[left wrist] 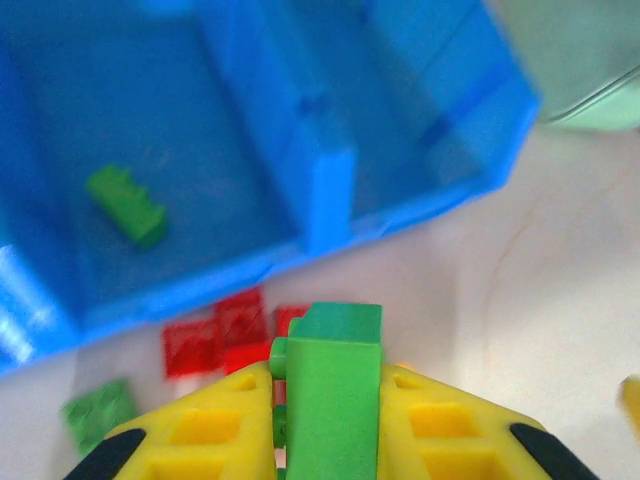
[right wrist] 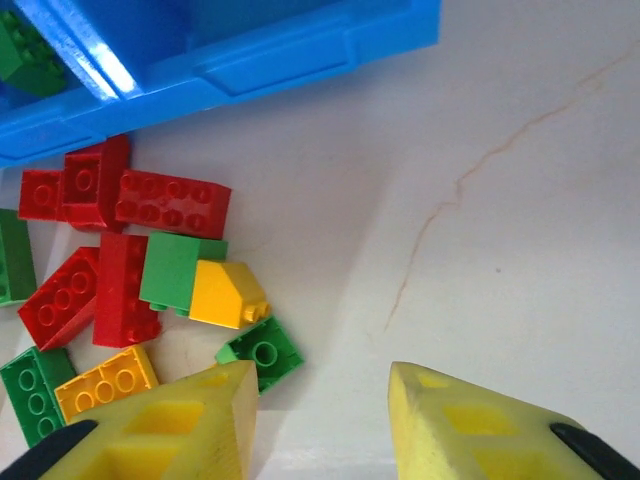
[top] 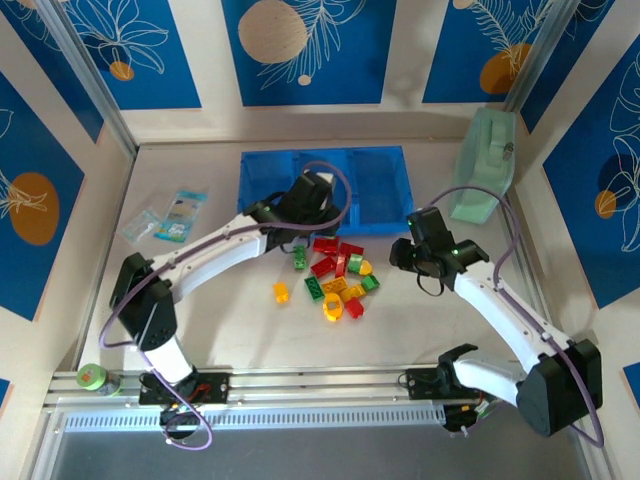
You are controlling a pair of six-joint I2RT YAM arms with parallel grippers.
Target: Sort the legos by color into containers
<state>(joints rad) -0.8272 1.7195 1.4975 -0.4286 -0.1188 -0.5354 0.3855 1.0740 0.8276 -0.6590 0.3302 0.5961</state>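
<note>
My left gripper (left wrist: 328,400) is shut on a green lego (left wrist: 335,385), held just in front of the blue tray (top: 385,210), near its middle compartment (left wrist: 190,130). One green lego (left wrist: 127,204) lies inside that compartment. Red legos (left wrist: 215,335) sit on the table below the tray's edge. The pile of red, green and yellow legos (top: 340,275) lies mid-table. My right gripper (right wrist: 320,410) is open above bare table to the right of the pile, a green lego (right wrist: 263,352) beside its left finger. A yellow lego (right wrist: 225,293) and red legos (right wrist: 170,202) lie beyond.
A pale green bag (top: 483,165) lies at the back right beside the tray. Clear packets with blue print (top: 168,218) rest at the left. A lone orange lego (top: 282,292) sits left of the pile. A green tape roll (top: 92,378) stands at the front left rail.
</note>
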